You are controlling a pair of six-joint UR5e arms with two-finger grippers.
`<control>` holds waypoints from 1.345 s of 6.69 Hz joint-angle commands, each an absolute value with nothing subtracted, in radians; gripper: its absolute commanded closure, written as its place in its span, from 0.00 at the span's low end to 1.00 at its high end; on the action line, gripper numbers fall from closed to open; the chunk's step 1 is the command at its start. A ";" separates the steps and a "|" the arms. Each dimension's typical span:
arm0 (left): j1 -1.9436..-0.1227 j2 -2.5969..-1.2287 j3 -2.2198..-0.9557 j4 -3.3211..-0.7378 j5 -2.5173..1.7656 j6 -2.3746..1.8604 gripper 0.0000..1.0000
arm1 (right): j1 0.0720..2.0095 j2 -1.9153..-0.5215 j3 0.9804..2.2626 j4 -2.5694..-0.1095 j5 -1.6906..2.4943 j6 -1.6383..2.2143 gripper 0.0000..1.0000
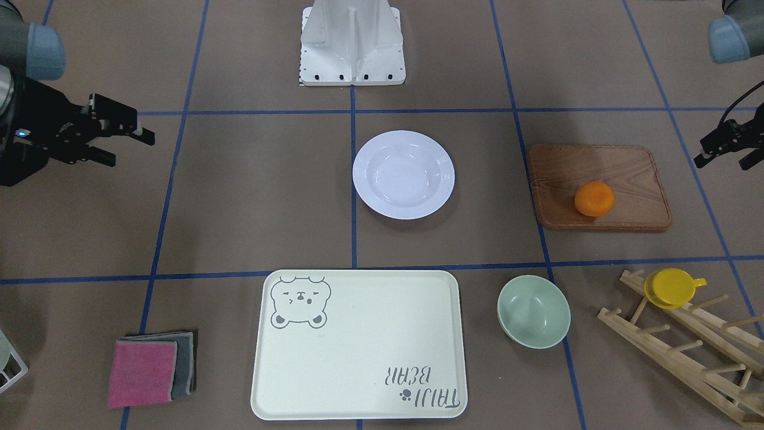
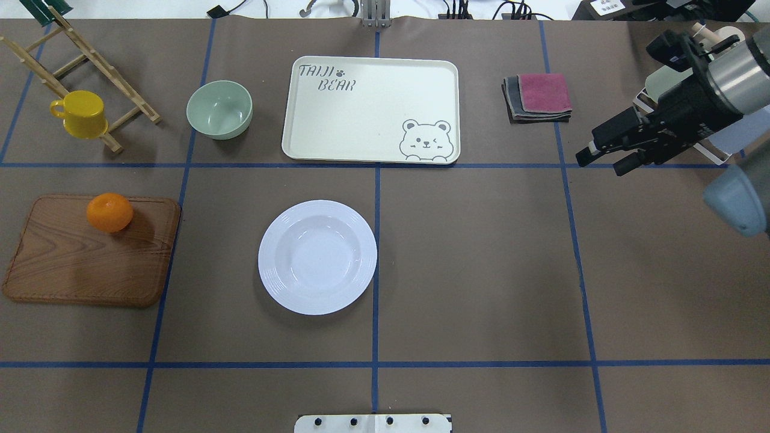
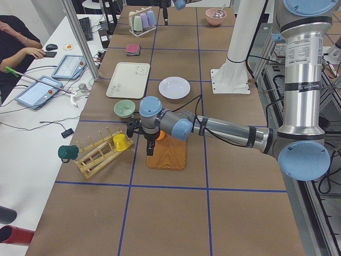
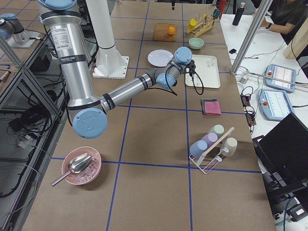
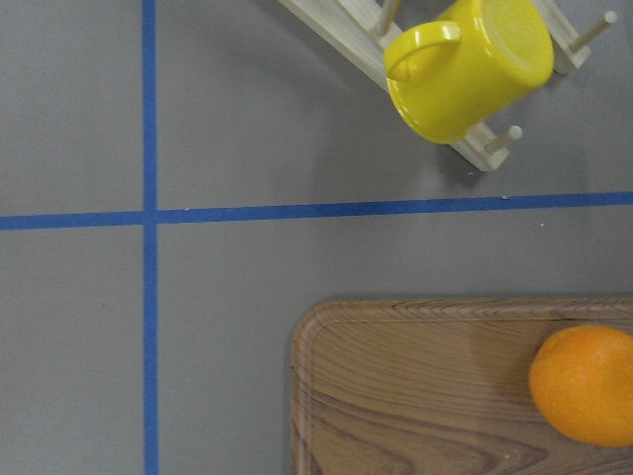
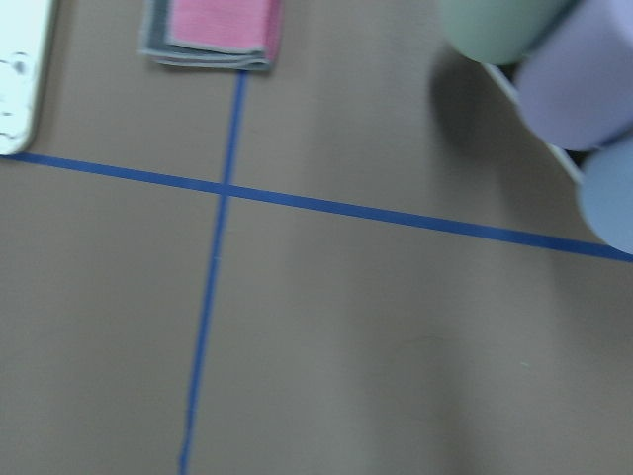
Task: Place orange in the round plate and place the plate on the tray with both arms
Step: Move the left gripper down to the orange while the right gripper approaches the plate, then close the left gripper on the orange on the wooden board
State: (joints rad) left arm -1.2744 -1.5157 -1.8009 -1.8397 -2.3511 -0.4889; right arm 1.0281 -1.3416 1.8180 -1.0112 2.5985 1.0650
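The orange [image 1: 594, 198] lies on a brown wooden board [image 1: 627, 173] on my left side; the left wrist view shows the orange [image 5: 584, 384] at its lower right. The white round plate [image 1: 403, 174] sits empty at mid-table, and the cream tray [image 1: 358, 346] with the bear drawing lies empty just beyond it. My left gripper [image 1: 723, 160] hovers open past the board's outer end, apart from the orange. At the table's opposite side my right gripper [image 2: 601, 163] hangs open, holding nothing.
A pale-green bowl [image 2: 219, 109] stands left of the tray. A yellow cup [image 2: 80, 113] rests on a wooden rack [image 2: 90, 66]. Folded pink and grey cloths [image 2: 538, 96] lie right of the tray. A cup rack [image 6: 564, 69] is near the right gripper.
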 commanded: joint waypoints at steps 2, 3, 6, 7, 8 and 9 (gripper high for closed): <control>-1.151 -1.581 -1.824 -1.858 -2.283 -0.676 0.02 | 0.735 -1.293 1.770 -0.543 2.172 1.645 0.00; -1.079 -1.588 -1.847 -1.858 -2.226 -0.748 0.01 | 0.714 -1.290 1.769 -0.543 2.152 1.695 0.00; -0.953 -1.617 -1.838 -1.884 -2.177 -0.888 0.01 | 0.674 -1.259 1.775 -0.541 2.112 1.761 0.00; -0.947 -1.618 -1.818 -1.885 -2.177 -0.891 0.01 | 0.664 -1.259 1.775 -0.540 2.102 1.761 0.00; -0.918 -1.630 -1.787 -1.890 -2.151 -0.893 0.01 | 0.652 -1.259 1.781 -0.540 2.079 1.763 0.00; -0.911 -1.655 -1.728 -1.926 -2.138 -0.896 0.01 | 0.641 -1.258 1.779 -0.540 2.068 1.763 0.00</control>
